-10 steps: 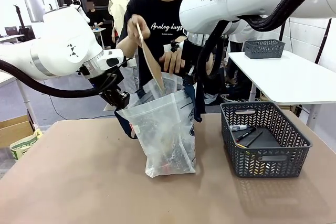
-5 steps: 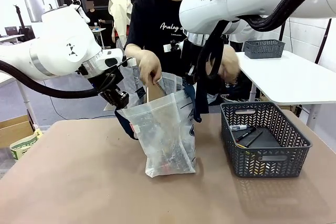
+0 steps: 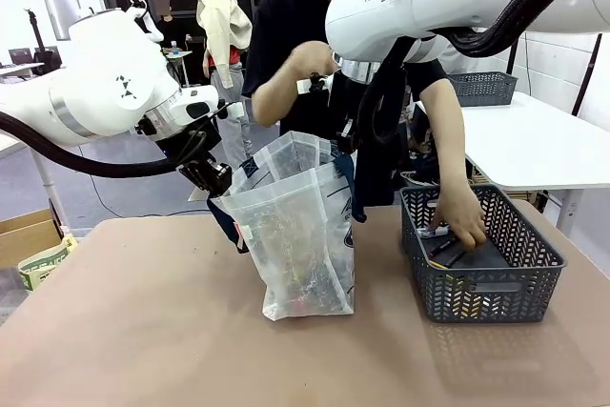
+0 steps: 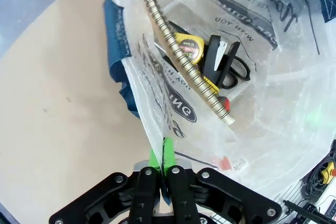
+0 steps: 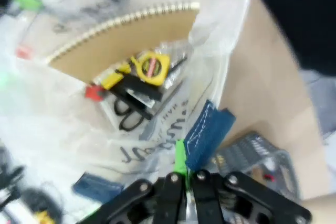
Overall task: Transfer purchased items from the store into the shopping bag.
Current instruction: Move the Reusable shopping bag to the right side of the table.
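The left gripper (image 4: 159, 153) was clamped on one rim of the bag (image 3: 300, 235) and the right gripper (image 5: 184, 163) was pinched shut on the other edge beside a blue handle (image 5: 210, 129). Between them the bag's mouth was stretched open as it stood on the table (image 3: 143, 331), just left of the basket (image 3: 496, 304). Down inside lay a spiral notebook (image 5: 121, 45), a yellow tape measure (image 4: 193, 45) and black scissors (image 4: 231, 69), while the person's hand (image 3: 464, 221) reached into the basket, right over a flat black item (image 3: 472, 256) and a marker (image 3: 431, 232).
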Robot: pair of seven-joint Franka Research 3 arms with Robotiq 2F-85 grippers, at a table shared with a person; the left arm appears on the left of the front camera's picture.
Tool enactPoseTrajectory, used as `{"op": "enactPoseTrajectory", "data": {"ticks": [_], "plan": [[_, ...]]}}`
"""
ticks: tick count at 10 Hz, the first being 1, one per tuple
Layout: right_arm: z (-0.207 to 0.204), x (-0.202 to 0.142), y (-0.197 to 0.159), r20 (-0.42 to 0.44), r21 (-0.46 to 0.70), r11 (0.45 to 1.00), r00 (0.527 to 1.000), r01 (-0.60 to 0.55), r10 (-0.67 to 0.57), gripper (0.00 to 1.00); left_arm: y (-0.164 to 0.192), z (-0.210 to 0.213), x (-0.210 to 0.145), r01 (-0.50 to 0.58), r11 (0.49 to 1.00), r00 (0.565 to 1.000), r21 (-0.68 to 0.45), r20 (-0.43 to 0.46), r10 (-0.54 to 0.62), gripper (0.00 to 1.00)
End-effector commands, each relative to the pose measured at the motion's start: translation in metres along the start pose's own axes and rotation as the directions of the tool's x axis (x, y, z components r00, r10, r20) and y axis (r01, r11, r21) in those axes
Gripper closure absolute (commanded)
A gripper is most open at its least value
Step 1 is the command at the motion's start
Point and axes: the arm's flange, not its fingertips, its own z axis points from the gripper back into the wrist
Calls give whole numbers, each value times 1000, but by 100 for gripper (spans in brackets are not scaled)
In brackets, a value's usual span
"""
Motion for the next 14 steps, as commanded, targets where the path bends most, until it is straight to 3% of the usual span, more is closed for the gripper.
{"op": "enactPoseTrajectory", "data": {"ticks": [1, 2, 14], "plan": [[0, 0, -1, -2, 2, 1000, 1000, 2, -2, 100, 2, 4, -5, 13, 1000, 999, -19, 30, -12, 100], [0, 0, -1, -2, 2, 1000, 1000, 2, -2, 100, 0, 0, 0, 0, 1000, 1000, 0, 0, 0, 100], [0, 0, -1, -2, 2, 1000, 1000, 2, -2, 100, 0, 0, 0, 0, 1000, 1000, 0, 0, 0, 100]]}}
